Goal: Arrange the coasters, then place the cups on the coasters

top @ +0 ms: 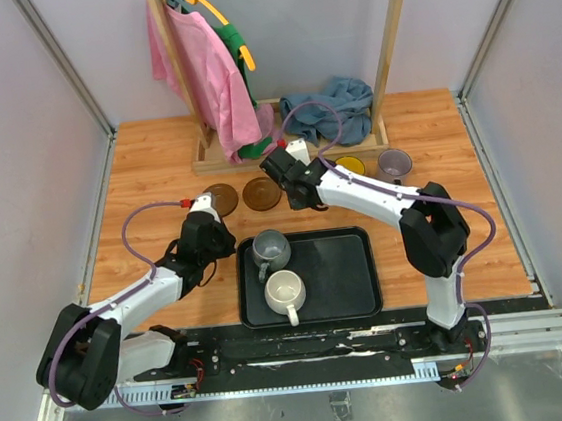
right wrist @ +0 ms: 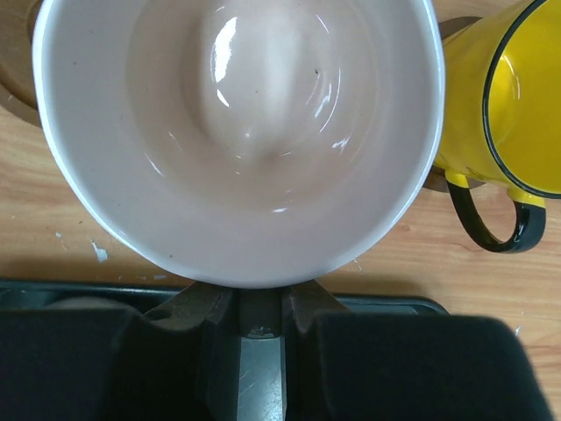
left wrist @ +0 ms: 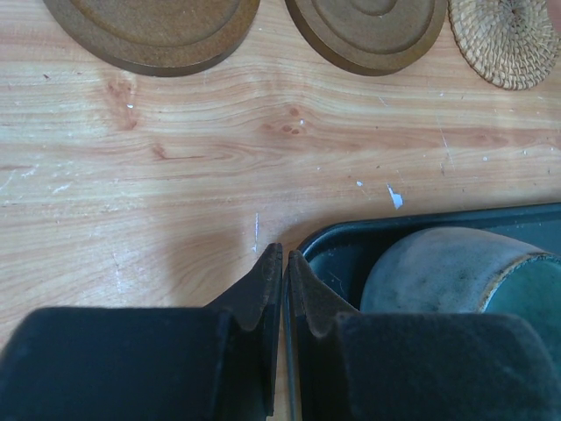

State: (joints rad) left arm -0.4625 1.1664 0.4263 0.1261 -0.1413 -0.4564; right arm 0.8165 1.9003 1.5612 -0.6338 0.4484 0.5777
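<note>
Just right of the right hand (right wrist: 260, 303), gripping the pink cup (right wrist: 237, 132), the yellow mug (right wrist: 491, 96) risks a bump; left hand (left wrist: 285, 259) closed, empty.

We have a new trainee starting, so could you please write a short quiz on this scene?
1. True or false: the left gripper is holding a coaster.
2. How many cups stand on the black tray?
3. Which cup sits beside the pink cup: A white, B yellow, C grey?
Key: 1 false, it is shut and empty; 2 two, the grey cup and white cup; 3 B, the yellow cup.
</note>
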